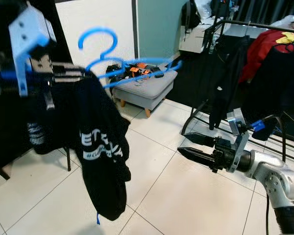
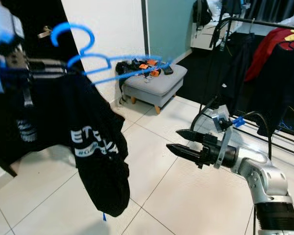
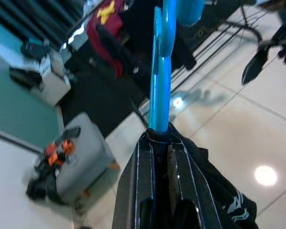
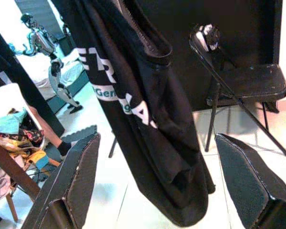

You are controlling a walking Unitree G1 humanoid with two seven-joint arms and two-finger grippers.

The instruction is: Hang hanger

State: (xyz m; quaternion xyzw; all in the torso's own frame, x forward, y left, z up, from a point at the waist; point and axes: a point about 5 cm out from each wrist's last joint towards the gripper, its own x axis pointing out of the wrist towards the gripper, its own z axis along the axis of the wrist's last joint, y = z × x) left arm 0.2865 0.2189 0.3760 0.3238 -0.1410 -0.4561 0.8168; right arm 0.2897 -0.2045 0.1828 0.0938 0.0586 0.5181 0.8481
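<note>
A blue plastic hanger (image 1: pixel 112 63) carries a black T-shirt (image 1: pixel 100 142) with white lettering and hangs high at my left. My left gripper (image 1: pixel 78 73) is shut on the hanger's shoulder; in the left wrist view its fingers (image 3: pixel 152 162) clamp the blue bar (image 3: pixel 159 81) at the shirt's collar. The hook (image 1: pixel 95 39) points up and is free. My right gripper (image 1: pixel 181 145) stands open, low at the right, pointing towards the shirt and apart from it. The shirt (image 4: pixel 143 105) hangs between its spread fingers (image 4: pixel 76 181) in the right wrist view.
A black clothes rack (image 1: pixel 257 24) with dark and red garments (image 1: pixel 264 46) stands at the back right. A grey footstool (image 1: pixel 144 88) with orange and black items sits by the wall. A black folding chair (image 4: pixel 248 86) stands behind the shirt. White tiles lie between.
</note>
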